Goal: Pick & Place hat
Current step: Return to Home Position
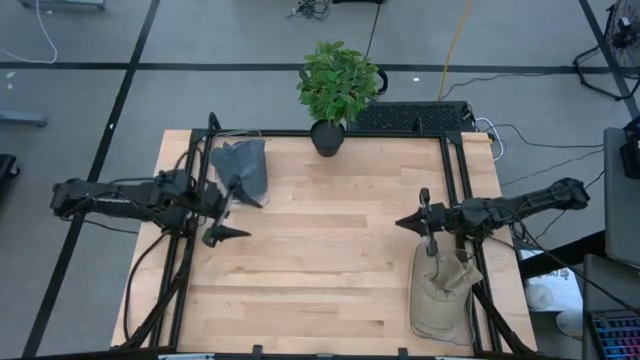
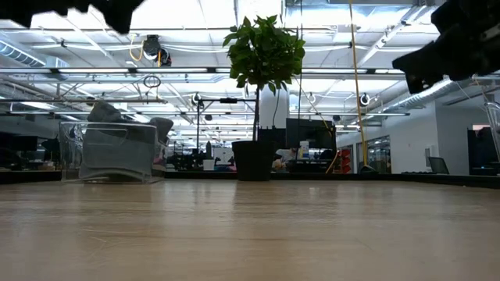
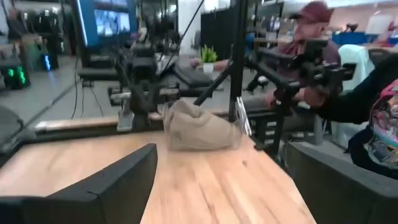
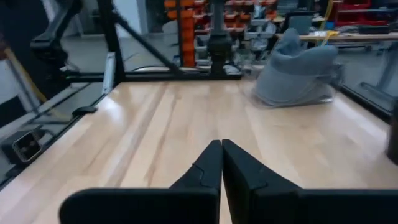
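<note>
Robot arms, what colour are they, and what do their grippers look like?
The left arm and right arm are dark, almost black. They are long and thin with chunky joints. The left gripper and right gripper are dark too. Each has two flat fingers that narrow to a pointed tip. No stickers or writing show on them.

right claw (image 4: 221, 147) pressed together over the table (image 4: 149, 134), grey caps (image 4: 298, 73) far across
</note>
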You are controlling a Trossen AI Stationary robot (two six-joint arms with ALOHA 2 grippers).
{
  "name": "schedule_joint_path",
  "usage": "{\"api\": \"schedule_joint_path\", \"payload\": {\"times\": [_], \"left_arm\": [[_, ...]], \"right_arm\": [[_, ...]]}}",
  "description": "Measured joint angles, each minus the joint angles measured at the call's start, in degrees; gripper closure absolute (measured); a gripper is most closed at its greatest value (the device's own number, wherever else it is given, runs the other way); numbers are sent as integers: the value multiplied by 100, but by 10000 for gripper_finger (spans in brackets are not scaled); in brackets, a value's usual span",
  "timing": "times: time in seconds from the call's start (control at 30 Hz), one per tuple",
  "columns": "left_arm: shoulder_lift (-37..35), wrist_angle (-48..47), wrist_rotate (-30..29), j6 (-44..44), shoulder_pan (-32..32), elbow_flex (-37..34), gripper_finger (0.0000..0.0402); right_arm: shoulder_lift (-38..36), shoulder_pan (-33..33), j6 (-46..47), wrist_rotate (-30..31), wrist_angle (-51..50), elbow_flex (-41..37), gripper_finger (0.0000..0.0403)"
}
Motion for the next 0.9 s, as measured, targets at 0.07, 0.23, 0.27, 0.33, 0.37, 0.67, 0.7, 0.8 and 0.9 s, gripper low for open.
{"api": "schedule_joint_path", "payload": {"times": [0.07, 0.23, 0.27, 0.33, 0.37, 0.67, 0.7, 0.8, 0.9], "left_arm": [[-48, 535, 110, 111, -23, -290, 41], [-587, 1163, 301, 225, 0, -1091, 41], [-734, 1227, 241, 148, 16, -1296, 41], [-1036, 1477, 219, -49, 68, -1741, 41], [-1208, 1605, 223, -132, 96, -1952, 41], [-2262, 993, 214, -27, 193, -2501, 41], [-2302, 852, 218, 63, 193, -2501, 41], [-2304, 504, 186, 204, 193, -2505, 41], [-2300, 305, 175, 205, 193, -2503, 41]], "right_arm": [[-290, -77, -37, 3, 1, -122, 403], [-1018, -171, -245, 3, -355, -211, 403], [-1157, -177, -265, 4, -479, -219, 403], [-1420, -175, -301, 9, -623, -221, 403], [-1544, -175, -322, 7, -678, -221, 403], [-1803, -175, -421, 46, -1215, -230, 403], [-1805, -175, -426, 50, -1199, -273, 403], [-1810, -175, -533, 33, -1075, -350, 403], [-1806, -175, -605, 23, -1057, -435, 403]]}}
